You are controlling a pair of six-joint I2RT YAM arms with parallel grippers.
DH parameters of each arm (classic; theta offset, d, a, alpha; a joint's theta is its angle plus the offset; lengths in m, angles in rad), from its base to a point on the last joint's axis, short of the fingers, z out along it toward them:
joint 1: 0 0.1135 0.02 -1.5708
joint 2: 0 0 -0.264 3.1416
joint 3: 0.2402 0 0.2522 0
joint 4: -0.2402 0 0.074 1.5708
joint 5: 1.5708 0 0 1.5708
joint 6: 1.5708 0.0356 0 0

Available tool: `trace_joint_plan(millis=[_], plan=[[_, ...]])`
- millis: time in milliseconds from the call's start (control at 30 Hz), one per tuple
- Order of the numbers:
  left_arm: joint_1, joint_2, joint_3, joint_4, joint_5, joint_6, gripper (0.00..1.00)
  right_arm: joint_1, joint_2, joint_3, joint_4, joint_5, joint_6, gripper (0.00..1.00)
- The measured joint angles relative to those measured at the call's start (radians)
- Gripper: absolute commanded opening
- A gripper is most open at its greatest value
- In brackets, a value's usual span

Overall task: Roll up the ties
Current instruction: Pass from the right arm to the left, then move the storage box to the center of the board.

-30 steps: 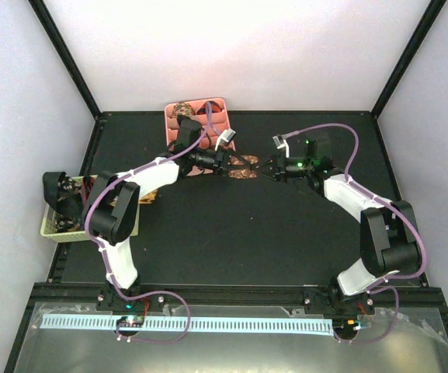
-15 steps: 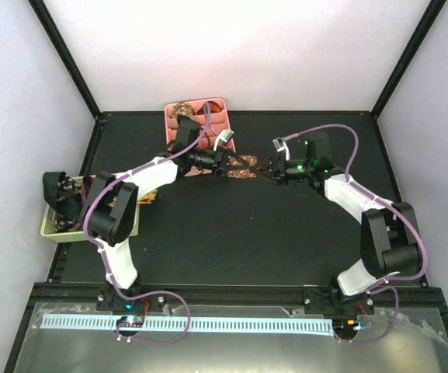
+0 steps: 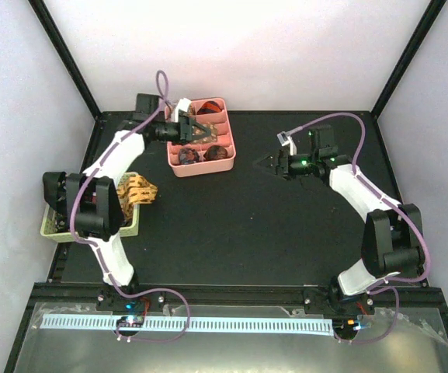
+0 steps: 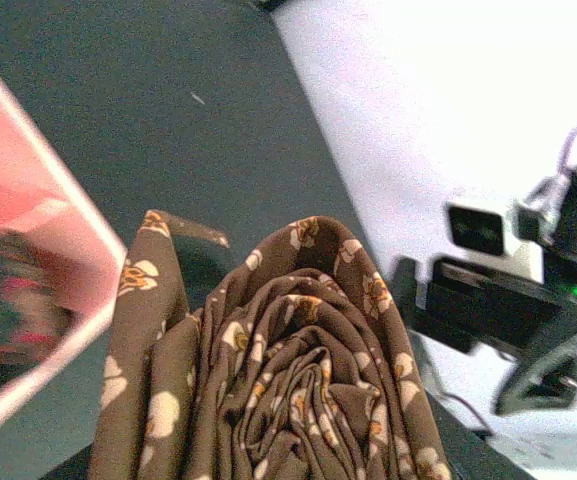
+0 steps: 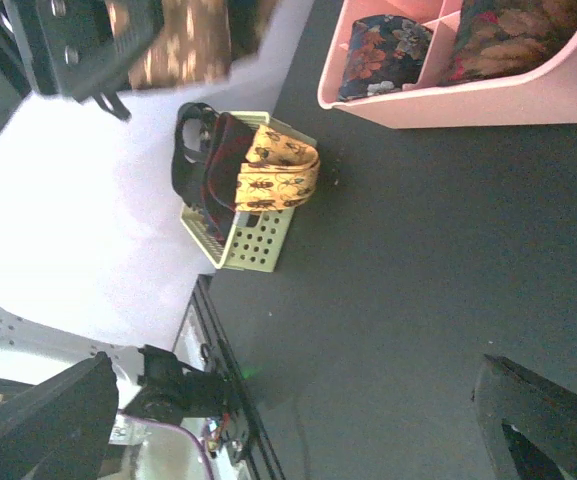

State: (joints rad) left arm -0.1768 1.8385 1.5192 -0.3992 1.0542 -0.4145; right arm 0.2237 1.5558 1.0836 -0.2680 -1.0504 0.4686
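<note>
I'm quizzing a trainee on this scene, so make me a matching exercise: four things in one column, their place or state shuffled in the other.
Things
1 brown tie
2 yellow tie
3 right fingers
4 dark floral tie

Place or state
A draped over the basket
B open, empty
C in the left fingers
D in the tray

Pairs: 1-C, 2-A, 3-B, 4-D

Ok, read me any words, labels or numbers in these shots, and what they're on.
No readable text anywhere.
The rolled brown tie carries only a flower print.
The yellow tie in the basket carries only small dark bug shapes.
The pale plate on the right arm is too blurred to show any writing.
</note>
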Motion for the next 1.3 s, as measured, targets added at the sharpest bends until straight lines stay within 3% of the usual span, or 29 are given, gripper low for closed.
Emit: trace_joint_plan(millis=[300,700,1300], plan=[[0.12,0.142,0.205,-0.215,-0.253,0.176,0.02,-0.004,0.0,0.029,-0.111,0.064,-0.118,1.0],[0.114,0.331,0.414,-0.312,-0.497,0.161,0.02,-0.006,0.0,0.029,-0.167,0.099,-0.182,1.0],[0.097,0.423,0.411,-0.441,-0.574,0.16,0.02,-0.006,0.023,0.046,-0.214,0.135,-0.239,1.0]])
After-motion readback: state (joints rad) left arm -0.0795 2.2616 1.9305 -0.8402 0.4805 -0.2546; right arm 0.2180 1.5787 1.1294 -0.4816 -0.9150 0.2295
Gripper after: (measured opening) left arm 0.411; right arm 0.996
